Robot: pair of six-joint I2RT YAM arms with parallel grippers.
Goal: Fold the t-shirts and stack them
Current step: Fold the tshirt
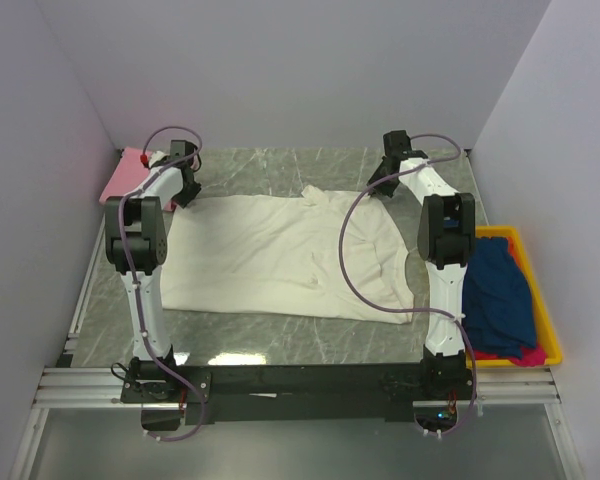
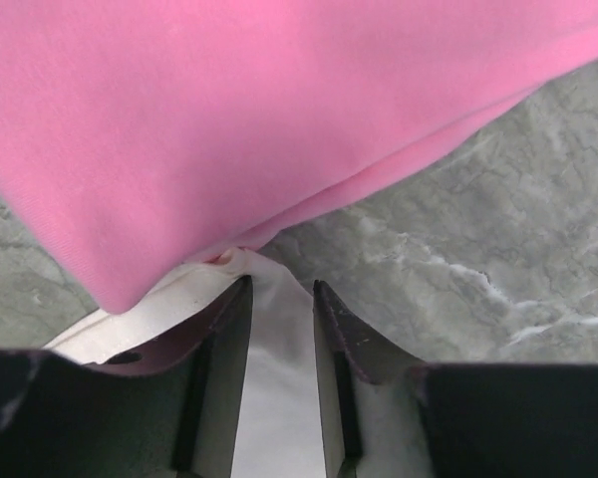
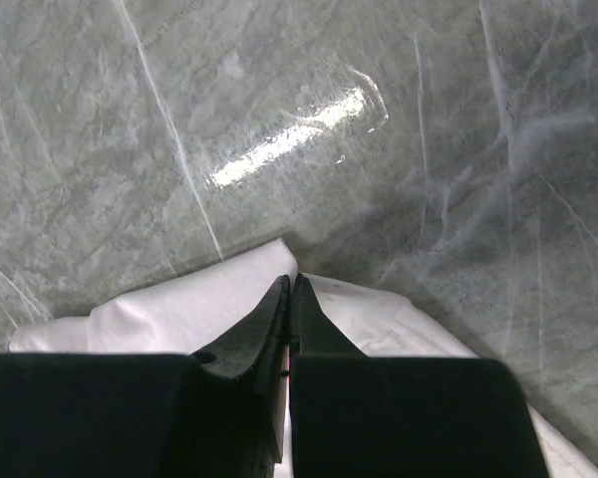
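My right hand (image 3: pixel 290 284) is pressed together at the far edge of the cream-white t-shirt (image 1: pixel 280 250), which lies spread on the counter (image 1: pixel 280 330). I can't tell if it caught any cloth, so a lift may come up empty. My left hand (image 2: pixel 281 287) is part-spread astride the other far corner, touching the pink t-shirt (image 2: pixel 279 100), and closing could snag that too. The yellow bin (image 1: pixel 548 320) holds a dark blue t-shirt (image 1: pixel 500 295) and a magenta one (image 1: pixel 525 353).

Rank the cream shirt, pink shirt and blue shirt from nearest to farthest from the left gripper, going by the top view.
1. The cream shirt: its far-left corner is at the left gripper.
2. The pink shirt: just left of it, by the wall.
3. The blue shirt: far right, in the bin.
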